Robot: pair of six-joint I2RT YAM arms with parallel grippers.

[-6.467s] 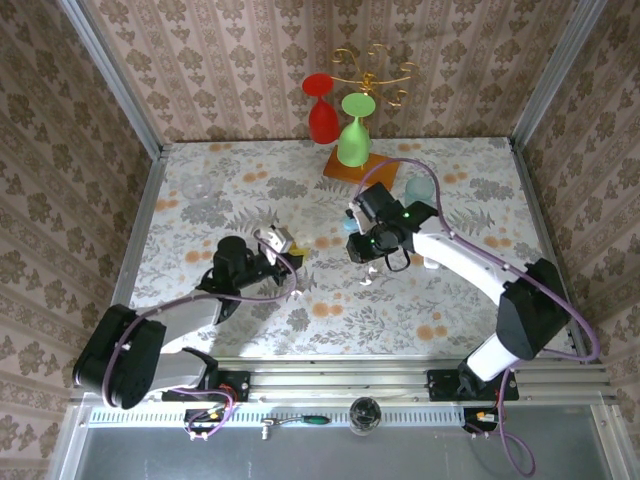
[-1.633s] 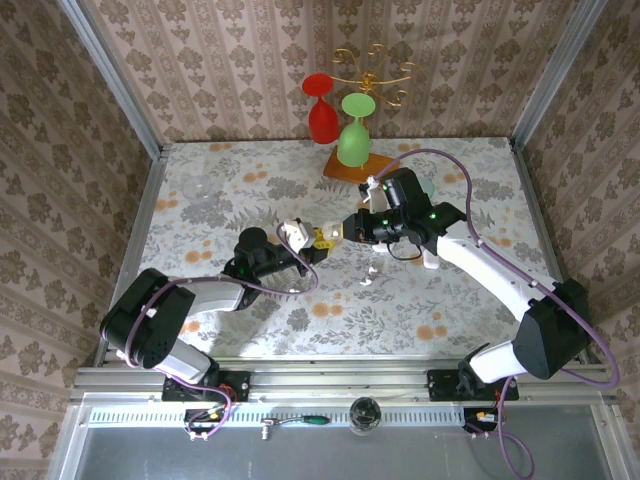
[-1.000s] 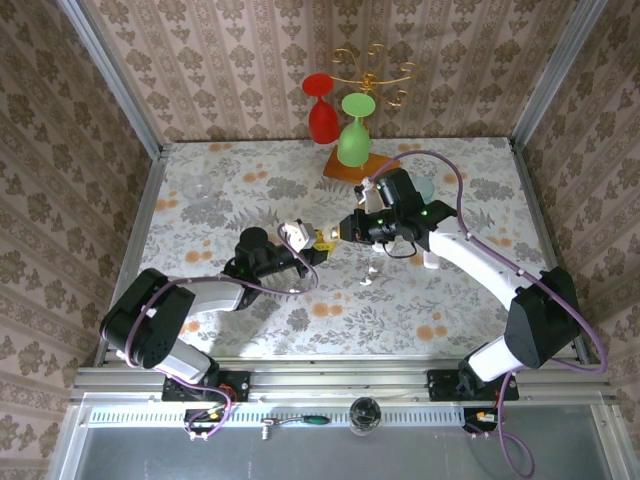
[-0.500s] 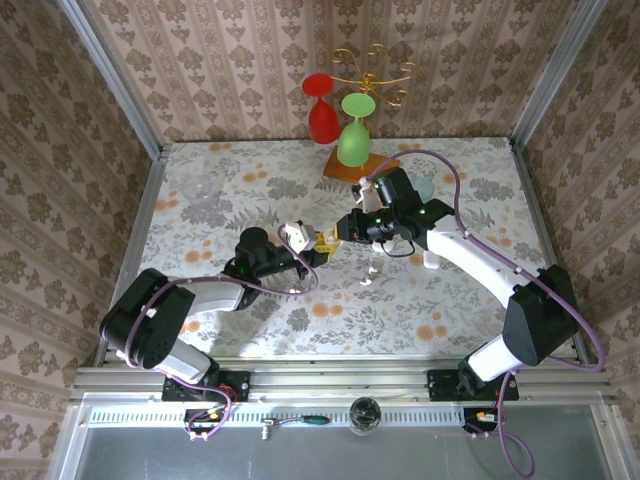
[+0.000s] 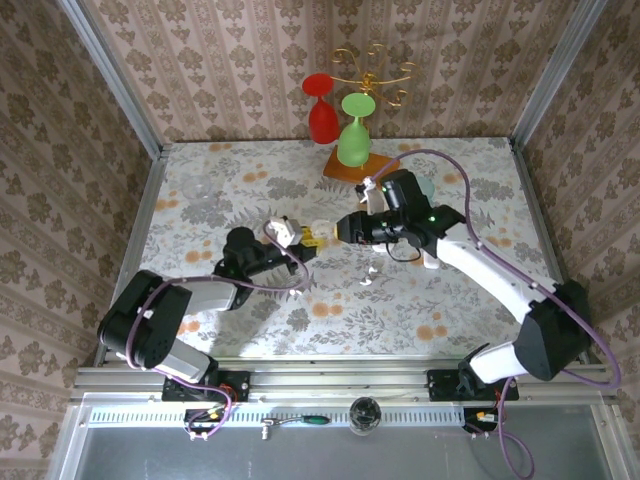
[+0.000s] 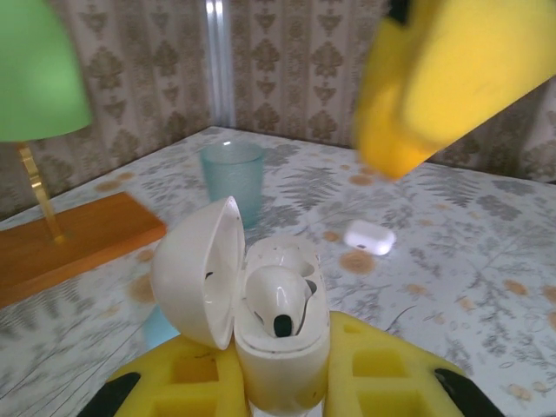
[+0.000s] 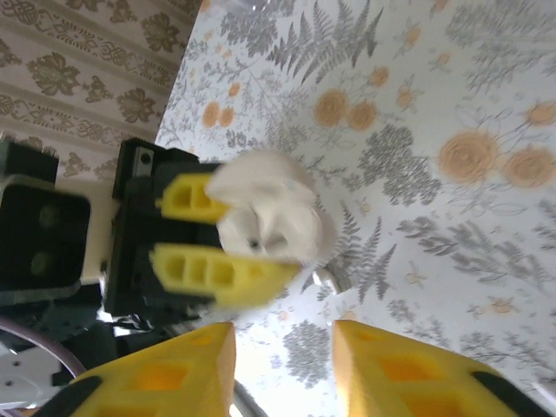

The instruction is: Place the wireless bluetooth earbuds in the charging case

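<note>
Evidently the left gripper (image 5: 298,239) clamps the open case (image 6: 280,358) upright at bottom centre of its wrist view so one earbud (image 6: 276,300) sits socketed, while the right gripper (image 7: 283,365) hangs nearby, jaws apart and empty

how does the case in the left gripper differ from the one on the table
The held case stands upright, lid open, an earbud inside; the table case lies flat, looks shut. The left gripper clamps the held case; the table case rests free. Both are white.
</note>
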